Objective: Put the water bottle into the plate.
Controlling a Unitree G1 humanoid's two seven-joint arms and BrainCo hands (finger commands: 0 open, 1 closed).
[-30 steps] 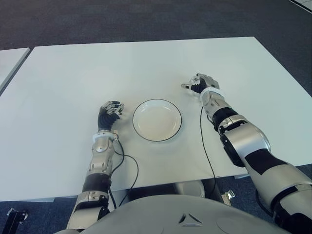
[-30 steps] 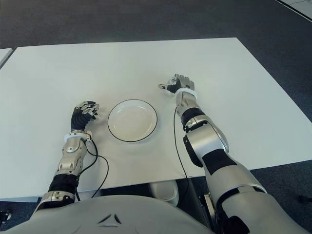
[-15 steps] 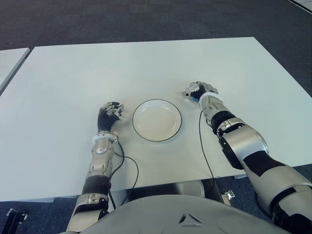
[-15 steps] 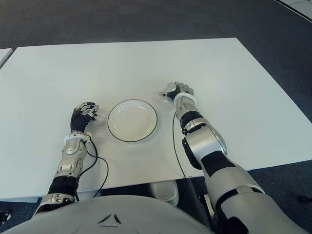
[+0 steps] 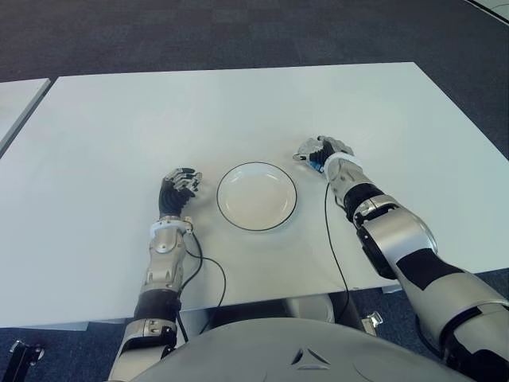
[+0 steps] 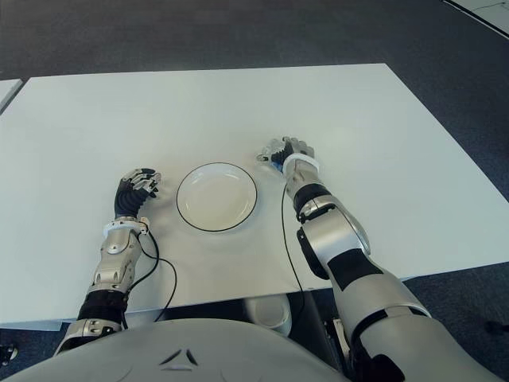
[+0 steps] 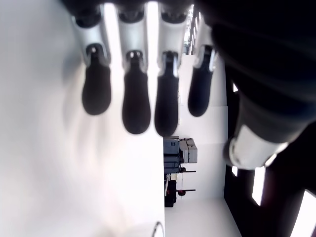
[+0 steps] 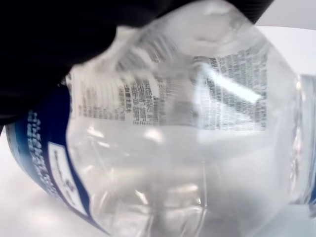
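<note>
My right hand (image 5: 321, 151) is open around a clear water bottle (image 8: 187, 123) with a blue label; the right wrist view is filled by the bottle, and in the eye views only a speck of blue (image 5: 316, 165) shows under the fingers. The hand hovers just right of the white black-rimmed plate (image 5: 256, 196), close to its upper right rim. The plate's dish holds nothing. My left hand (image 5: 176, 189) shows to the left of the plate with curled fingers (image 7: 137, 94) holding nothing.
The white table (image 5: 238, 103) stretches wide behind and to both sides of the plate. A black cable (image 5: 332, 247) runs along my right forearm and another (image 5: 208, 274) loops by my left arm. A second white table edge (image 5: 16, 103) shows far left.
My right hand with the bottle has drawn back and down toward the plate, from farther up the table to just beside its upper right rim. The left hand has barely moved.
</note>
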